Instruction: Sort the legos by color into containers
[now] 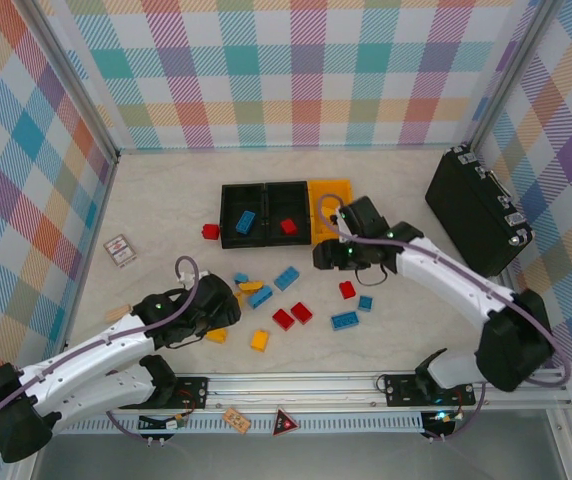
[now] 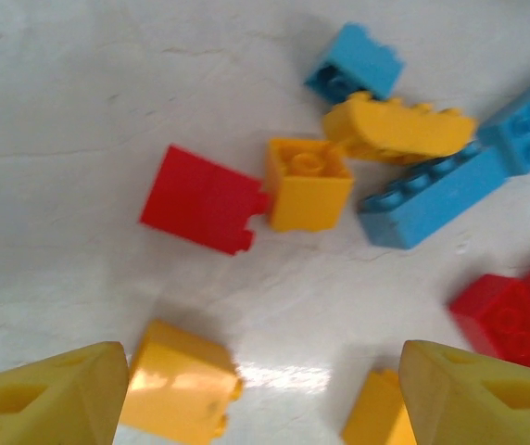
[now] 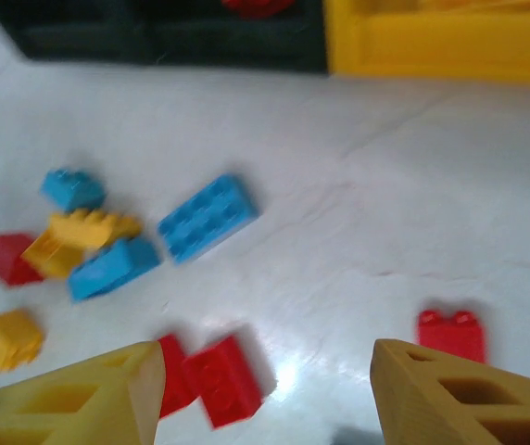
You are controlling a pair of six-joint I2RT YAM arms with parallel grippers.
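Left claw (image 2: 260, 394) open and empty, bricks (image 2: 309, 183) at centre frame; right claw (image 3: 267, 375) open and empty, bins (image 3: 432, 42) along top edge.

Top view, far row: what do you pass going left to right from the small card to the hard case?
small card → loose red lego → left black bin holding a blue lego → middle black bin holding a red brick → yellow bin → black hard case
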